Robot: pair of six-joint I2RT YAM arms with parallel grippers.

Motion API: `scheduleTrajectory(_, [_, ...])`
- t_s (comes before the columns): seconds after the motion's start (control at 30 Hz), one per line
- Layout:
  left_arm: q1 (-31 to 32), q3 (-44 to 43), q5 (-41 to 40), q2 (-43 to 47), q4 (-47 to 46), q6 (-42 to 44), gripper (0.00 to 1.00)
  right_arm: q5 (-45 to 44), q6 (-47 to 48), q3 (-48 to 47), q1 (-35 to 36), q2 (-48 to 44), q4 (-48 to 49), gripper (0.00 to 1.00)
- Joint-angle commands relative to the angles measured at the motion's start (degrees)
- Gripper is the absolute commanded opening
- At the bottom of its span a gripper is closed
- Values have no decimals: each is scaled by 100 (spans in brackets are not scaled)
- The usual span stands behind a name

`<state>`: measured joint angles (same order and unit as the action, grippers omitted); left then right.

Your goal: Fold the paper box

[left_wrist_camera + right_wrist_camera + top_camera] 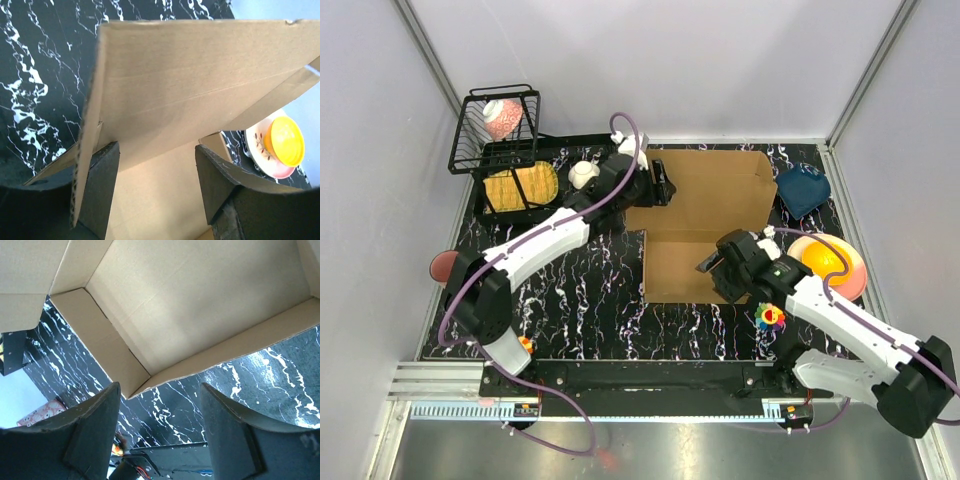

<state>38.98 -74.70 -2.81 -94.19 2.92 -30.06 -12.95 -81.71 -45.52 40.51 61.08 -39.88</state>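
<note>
The paper box (pixel 710 205) is a plain brown cardboard sheet lying partly folded on the black marbled mat, with its back and side walls raised. My left gripper (pixel 661 187) is at the box's left edge. In the left wrist view the gripper (pixel 157 172) is open over the box floor (pixel 190 75), and a raised side flap stands just outside its left finger (pixel 102 185). My right gripper (pixel 714 266) hovers over the box's near part. In the right wrist view the gripper (pixel 160 407) is open and empty, just off a corner of the box (pixel 200 295).
A wire basket (pixel 495 125) with a pink item stands at the back left, next to a yellow item (pixel 520 185) and a white cup (pixel 583 175). A blue bowl (pixel 803 190), a plate with an orange bowl (pixel 830 262) and a colourful toy (pixel 770 317) are on the right.
</note>
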Motion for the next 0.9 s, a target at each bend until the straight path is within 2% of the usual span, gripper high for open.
scheduleTrajectory(0.0, [-180,-572,219,-64,33,53,66,-479,638,-309,36,-307,-477,70])
scheduleTrajectory(0.27, [-365,-1398,526,-881,736,168,67,-656,1526,-265,36,-413,-135,67])
scheduleTrajectory(0.57, [-365,-915,791,-1014,745,0,68,-805,2264,104,45,-167,524,66])
scheduleTrajectory(0.73, [-470,-977,1019,-979,886,-17,68,-832,2958,-281,44,-17,796,66])
scheduleTrajectory(0.87, [-470,-469,1133,-436,572,-201,68,-1244,3433,-554,44,-307,1201,66])
